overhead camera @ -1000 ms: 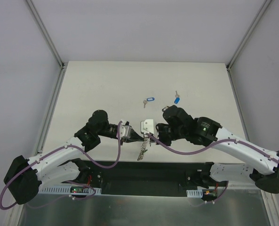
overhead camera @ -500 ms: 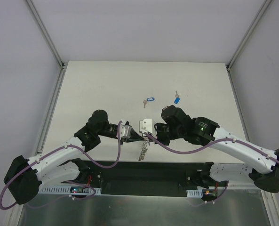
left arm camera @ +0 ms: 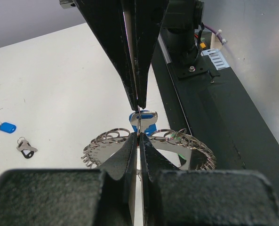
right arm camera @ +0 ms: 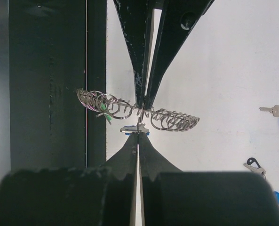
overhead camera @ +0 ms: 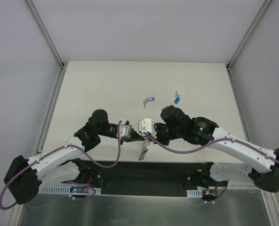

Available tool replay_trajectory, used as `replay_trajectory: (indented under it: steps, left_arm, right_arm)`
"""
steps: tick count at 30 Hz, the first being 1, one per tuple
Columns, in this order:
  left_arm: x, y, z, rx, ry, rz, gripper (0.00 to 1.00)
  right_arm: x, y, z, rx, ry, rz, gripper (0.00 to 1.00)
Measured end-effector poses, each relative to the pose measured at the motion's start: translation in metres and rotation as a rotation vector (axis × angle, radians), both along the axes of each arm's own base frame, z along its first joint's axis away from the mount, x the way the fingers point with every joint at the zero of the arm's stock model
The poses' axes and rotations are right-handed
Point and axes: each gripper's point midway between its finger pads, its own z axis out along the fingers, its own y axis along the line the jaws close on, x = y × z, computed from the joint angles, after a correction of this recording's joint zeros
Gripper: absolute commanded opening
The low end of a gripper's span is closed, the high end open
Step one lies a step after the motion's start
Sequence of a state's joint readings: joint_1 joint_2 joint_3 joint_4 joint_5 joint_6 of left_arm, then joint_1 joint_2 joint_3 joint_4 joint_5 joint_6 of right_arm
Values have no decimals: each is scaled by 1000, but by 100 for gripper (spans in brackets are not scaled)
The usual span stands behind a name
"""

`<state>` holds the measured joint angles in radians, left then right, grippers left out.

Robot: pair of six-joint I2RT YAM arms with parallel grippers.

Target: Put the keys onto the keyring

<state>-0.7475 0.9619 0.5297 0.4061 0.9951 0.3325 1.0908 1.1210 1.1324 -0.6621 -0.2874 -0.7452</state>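
High above the table's near edge, my left gripper (overhead camera: 139, 137) (left arm camera: 139, 137) is shut on the rim of the keyring (overhead camera: 142, 149) (left arm camera: 104, 143) (right arm camera: 174, 120), a wide ring of coiled silver loops with a green spot (left arm camera: 183, 139). The ring hangs down from the grip. My right gripper (overhead camera: 147, 135) (right arm camera: 138, 134) meets it from the other side, shut on a blue-tagged key (left arm camera: 144, 117) (right arm camera: 135, 128) whose end touches the ring. More keys lie loose on the table: blue-tagged ones (overhead camera: 149, 100) (overhead camera: 177, 99) and a dark-tagged one (left arm camera: 25, 148) (right arm camera: 254, 165).
A black base strip (overhead camera: 144, 172) runs along the near edge under both grippers. White walls with metal rails (overhead camera: 52, 44) enclose the table on the left, back and right. Purple cables (overhead camera: 115, 155) loop off both arms.
The right arm has edged slightly left toward the left gripper. Both grips are unchanged and the loose keys have not moved.
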Motion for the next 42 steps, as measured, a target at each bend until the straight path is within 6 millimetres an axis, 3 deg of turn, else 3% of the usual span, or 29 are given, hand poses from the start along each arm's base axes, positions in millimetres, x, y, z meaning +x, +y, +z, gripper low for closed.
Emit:
replay_trajectory:
  steps: [14, 42]
  left_arm:
    - [1, -1, -2, 6, 9, 1, 0]
    - [1, -1, -4, 12, 21, 2, 0]
  right_arm:
    - [5, -4, -6, -20, -18, -26, 1]
    - [4, -1, 1, 12, -25, -19, 1]
